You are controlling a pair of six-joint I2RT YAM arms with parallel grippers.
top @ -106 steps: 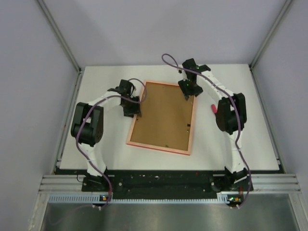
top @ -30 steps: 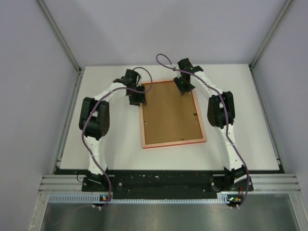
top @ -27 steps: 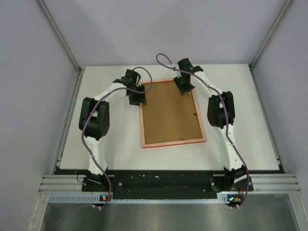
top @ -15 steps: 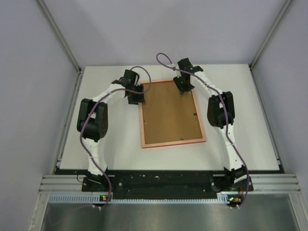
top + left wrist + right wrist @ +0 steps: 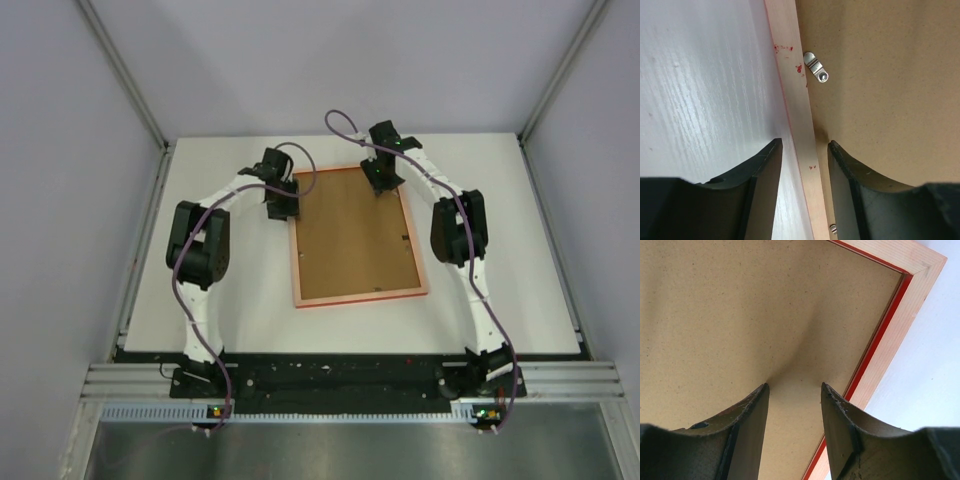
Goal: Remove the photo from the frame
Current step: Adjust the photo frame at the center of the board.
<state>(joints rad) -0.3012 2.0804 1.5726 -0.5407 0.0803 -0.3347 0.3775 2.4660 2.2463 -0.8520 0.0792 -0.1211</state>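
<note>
So the frame (image 5: pixel 360 297) is lying face down on the tabletop (image 5: pixel 500 220), brown backing (image 5: pixel 715 315) up. The photo isn't visible, presumably it's sealed underneath. Left end effector (image 5: pixel 805 145) is spread, straddling the left rail near a metal clip (image 5: pixel 816 67). The right end effector (image 5: pixel 794 387) is spread too, over the backing's far edge. Looks like the clip-opening stage, so next up is swinging the clips aside so the backing lifts.
</note>
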